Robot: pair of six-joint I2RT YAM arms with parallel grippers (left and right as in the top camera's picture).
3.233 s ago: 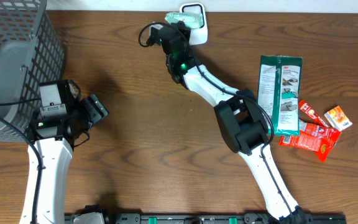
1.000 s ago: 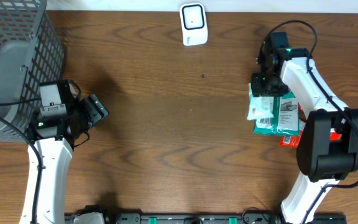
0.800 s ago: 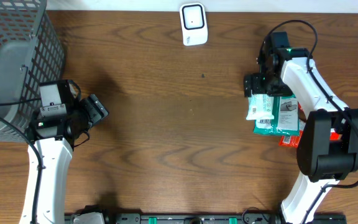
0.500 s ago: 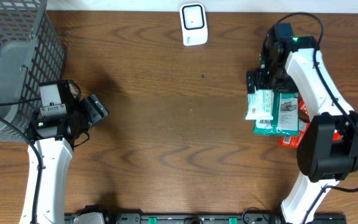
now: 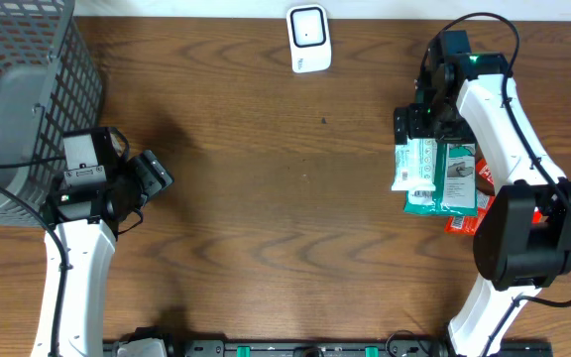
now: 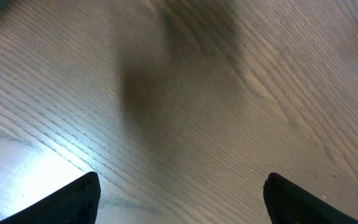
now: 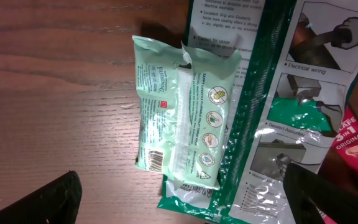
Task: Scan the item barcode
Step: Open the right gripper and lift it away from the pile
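Both sets of jaws stand spread. Right gripper (image 5: 416,127) hangs empty above the small packet (image 7: 182,118), laid barcode-up half on the green pouch (image 7: 272,93), apparently parked with the other goods, well apart from the scanner (image 5: 307,38); left gripper (image 5: 152,174) idles near the basket (image 5: 28,59)

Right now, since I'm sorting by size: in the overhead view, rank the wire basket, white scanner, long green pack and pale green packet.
Wire basket.
Long green pack, partly covered.
Pale green packet and white scanner: about alike, unranked.
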